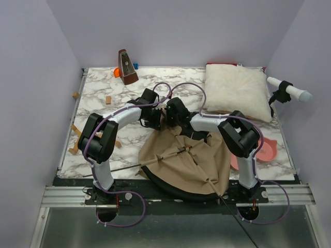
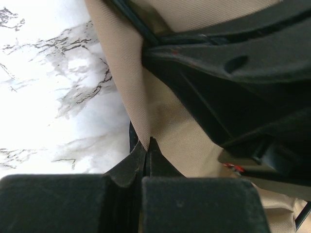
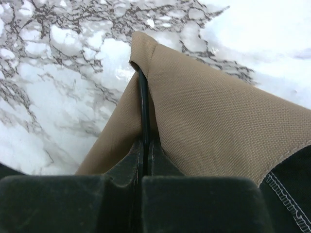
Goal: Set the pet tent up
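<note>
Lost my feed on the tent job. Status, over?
Left gripper and right gripper shut on pet tent, far edge. Tent lies collapsed. White pillow apart, not blocking.

Left pincer (image 2: 147, 145) and right pincer (image 3: 146, 143) nearly meet (both clamped).

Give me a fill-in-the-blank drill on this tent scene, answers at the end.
1. The left hand and the right hand are both ____ on the tent.
2. The right hand pinches fabric together with a thin pole coloured ____.
3. The pillow lies at the far ____ corner of the table.

Missing words: shut; black; right.
</note>
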Tool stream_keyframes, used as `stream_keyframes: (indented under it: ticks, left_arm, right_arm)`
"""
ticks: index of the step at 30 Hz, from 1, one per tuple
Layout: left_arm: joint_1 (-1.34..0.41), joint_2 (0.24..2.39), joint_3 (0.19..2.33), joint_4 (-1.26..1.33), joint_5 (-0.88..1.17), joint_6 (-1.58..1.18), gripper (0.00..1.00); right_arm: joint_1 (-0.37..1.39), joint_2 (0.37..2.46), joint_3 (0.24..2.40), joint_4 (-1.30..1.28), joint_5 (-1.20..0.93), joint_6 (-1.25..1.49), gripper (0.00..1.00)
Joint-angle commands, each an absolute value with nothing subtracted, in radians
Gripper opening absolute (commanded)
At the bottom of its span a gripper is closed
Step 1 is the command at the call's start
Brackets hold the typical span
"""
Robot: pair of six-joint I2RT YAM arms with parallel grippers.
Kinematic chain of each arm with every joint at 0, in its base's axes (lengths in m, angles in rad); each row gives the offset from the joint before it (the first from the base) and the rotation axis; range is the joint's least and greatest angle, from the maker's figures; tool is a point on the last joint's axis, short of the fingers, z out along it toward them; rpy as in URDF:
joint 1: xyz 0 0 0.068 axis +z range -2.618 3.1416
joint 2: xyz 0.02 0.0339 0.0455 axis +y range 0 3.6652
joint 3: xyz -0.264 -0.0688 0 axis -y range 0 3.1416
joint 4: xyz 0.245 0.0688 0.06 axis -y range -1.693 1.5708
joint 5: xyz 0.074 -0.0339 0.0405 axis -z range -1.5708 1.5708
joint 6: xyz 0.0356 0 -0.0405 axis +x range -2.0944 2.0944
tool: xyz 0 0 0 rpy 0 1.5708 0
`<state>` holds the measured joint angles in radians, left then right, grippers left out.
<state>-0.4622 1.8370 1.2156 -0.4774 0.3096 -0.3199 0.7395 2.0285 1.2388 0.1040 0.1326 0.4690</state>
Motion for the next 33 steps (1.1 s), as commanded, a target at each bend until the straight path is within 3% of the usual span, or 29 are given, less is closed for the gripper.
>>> stream_keyframes:
  ticks: [1, 14, 16, 24, 30, 33]
  left_arm:
    - [-0.472, 1.852, 1.235, -0.513, 0.31, -0.308, 0.0]
    - [-0.467, 1.813, 1.242, -0.52, 0.251, -0.288, 0.0]
    - [-0.46, 1.809, 1.245, -0.522, 0.251, -0.286, 0.0]
    - [-0.434, 1.795, 1.249, -0.521, 0.261, -0.288, 0.0]
    - [-0.431, 1.787, 1.244, -0.512, 0.278, -0.291, 0.0]
    - [-0.431, 1.781, 1.243, -0.511, 0.28, -0.291, 0.0]
  right_arm:
    - [0.72, 2.123, 1.348, 0.066, 0.194, 0.482, 0.01]
    - [0.695, 2.146, 1.396, -0.022, 0.144, 0.54, 0.02]
    - [0.695, 2.1, 1.363, -0.01, 0.126, 0.517, 0.09]
    - [0.696, 1.887, 1.18, 0.093, 0.03, 0.441, 0.56]
    - [0.696, 1.723, 1.044, 0.115, -0.08, 0.399, 0.77]
    - [0.696, 1.616, 0.969, 0.072, -0.089, 0.394, 0.8]
